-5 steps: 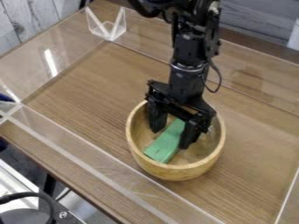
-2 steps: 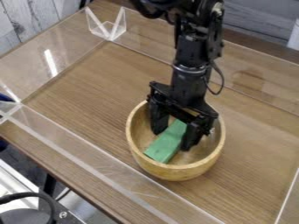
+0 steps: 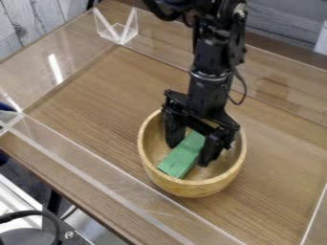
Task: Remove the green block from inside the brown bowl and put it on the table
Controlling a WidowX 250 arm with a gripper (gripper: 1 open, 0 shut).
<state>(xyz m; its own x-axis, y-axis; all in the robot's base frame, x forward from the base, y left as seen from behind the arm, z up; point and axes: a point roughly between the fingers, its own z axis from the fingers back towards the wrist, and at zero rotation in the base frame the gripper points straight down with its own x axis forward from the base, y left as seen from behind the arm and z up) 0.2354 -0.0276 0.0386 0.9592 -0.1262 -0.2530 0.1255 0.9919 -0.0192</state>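
A black robot arm reaches steeply down into the brown bowl (image 3: 193,153), its end effector (image 3: 196,144) spread wide, one finger on either side of the upper end of the green block (image 3: 183,156). The block leans tilted against the bowl's inner wall, not gripped. The bowl sits on the wood-grain tabletop (image 3: 102,91), near the clear acrylic wall (image 3: 90,182) along its front edge.

Bright even light; glare on acrylic walls (image 3: 57,67); soft, low-resolution.
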